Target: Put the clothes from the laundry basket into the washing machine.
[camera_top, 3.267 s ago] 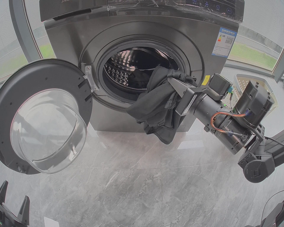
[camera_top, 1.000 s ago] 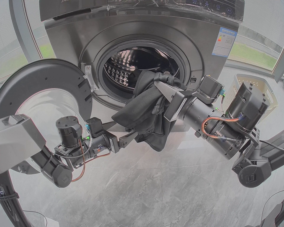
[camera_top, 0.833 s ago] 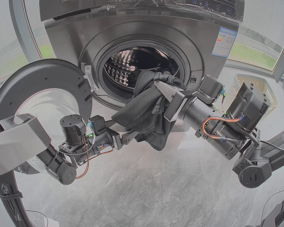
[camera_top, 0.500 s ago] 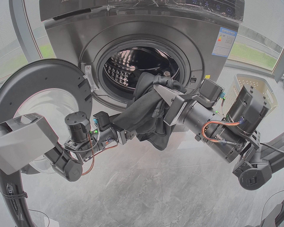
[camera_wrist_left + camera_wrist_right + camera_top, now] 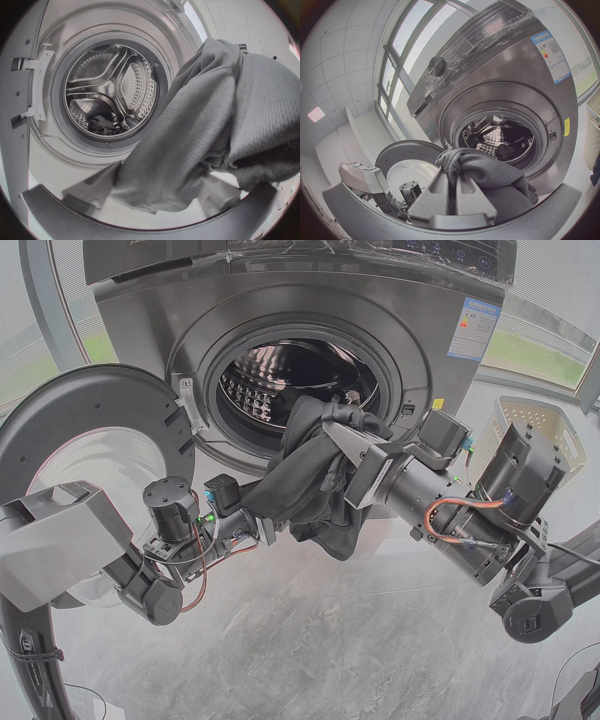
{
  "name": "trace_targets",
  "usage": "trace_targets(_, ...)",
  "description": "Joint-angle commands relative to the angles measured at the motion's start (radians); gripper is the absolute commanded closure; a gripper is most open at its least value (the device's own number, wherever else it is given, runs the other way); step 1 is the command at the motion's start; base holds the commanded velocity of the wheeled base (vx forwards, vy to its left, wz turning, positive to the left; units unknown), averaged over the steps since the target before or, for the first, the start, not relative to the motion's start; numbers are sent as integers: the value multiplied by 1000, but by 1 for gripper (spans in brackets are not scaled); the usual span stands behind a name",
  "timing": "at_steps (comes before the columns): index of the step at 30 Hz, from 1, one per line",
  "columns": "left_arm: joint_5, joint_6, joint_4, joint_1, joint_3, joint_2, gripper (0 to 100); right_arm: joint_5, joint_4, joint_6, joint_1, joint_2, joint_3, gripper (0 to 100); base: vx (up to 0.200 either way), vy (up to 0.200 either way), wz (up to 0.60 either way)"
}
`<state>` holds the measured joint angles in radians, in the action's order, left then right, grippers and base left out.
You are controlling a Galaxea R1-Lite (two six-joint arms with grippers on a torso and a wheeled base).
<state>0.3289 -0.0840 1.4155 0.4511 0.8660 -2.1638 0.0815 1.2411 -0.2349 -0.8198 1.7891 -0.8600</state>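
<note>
From the head view, the washing machine (image 5: 300, 309) stands with its round door (image 5: 94, 421) swung wide open to the machine's left. A dark garment (image 5: 306, 477) hangs in front of the machine's mouth, its top bunched just at the lower rim of the drum (image 5: 275, 384) and the rest drooping down the machine's front panel. The right gripper (image 5: 340, 427) is clamped on that bunched top. The left gripper (image 5: 280, 526) sits under the garment's low edge, its tips tucked beneath the cloth. The laundry basket (image 5: 556, 421) stands just beside the machine on its right. In the left wrist view, the left gripper's fingers (image 5: 93, 184) are spread wide with the garment (image 5: 193, 134) draped down between them, not pinched. Deep in the machine's drum (image 5: 109, 93) lies a smaller dark piece (image 5: 104, 126). In the right wrist view, the right gripper's (image 5: 455, 178) two fingers are pressed close together with a knot of the garment (image 5: 484, 172) squeezed at their tips, right before the machine's opening.
</note>
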Motion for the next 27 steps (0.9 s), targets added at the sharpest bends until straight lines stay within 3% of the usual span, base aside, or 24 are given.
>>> trace_targets(1,-4,-3,2,0,13,-14,100,-2,1,0,1,1,9,100,0,0,0)
trace_targets(7,-7,-33,54,-11,4,-1,100,-9,5,-1,10,-10,44,100,0,0,0)
trace_targets(9,-11,-54,79,-12,-36,42,100,-14,5,-4,19,-10,55,100,0,0,0)
trace_targets(19,-14,-54,97,15,-291,292,100,-43,8,-3,88,47,61,100,0,0,0)
trace_targets(27,-34,-51,118,37,-349,354,100,-39,92,3,87,156,45,100,0,0,0)
